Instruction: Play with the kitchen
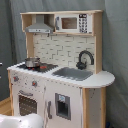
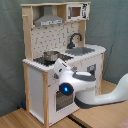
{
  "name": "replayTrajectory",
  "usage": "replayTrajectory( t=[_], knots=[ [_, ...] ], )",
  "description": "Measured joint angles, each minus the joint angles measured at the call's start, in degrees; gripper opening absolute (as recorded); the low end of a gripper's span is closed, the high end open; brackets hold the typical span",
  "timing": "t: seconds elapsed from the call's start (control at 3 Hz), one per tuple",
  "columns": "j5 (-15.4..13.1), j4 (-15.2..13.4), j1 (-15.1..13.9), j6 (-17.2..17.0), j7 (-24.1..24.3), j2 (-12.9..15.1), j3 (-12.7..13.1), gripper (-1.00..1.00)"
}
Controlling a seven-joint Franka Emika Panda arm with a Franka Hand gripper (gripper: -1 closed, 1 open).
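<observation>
Kitchen (image 1: 60, 75), no readable writing; white arm (image 2: 87, 90) before oven door (image 2: 61, 100); fingers' state indiscernible

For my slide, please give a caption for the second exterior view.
White robot arm in front of the toy kitchen's oven door, a small pot on the stove.

**Arm pose, single Panda**

I see the white arm (image 2: 92, 92) entering from the second exterior view's lower right, reaching toward centre frame, a blue light glowing on its wrist (image 2: 65, 88). Only a white sliver (image 1: 20, 121) shows at the first exterior view's bottom left.
</observation>
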Motion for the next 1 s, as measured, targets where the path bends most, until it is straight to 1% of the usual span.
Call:
replayTrajectory(
  t=[0.67,1.0],
  knots=[
    [-1.01,-8.46,3.71,7.79,0.16,-1.22,0.03,1.00],
    [-1.61,-13.48,5.87,12.68,0.19,-1.63,0.03,1.00]
  ],
)
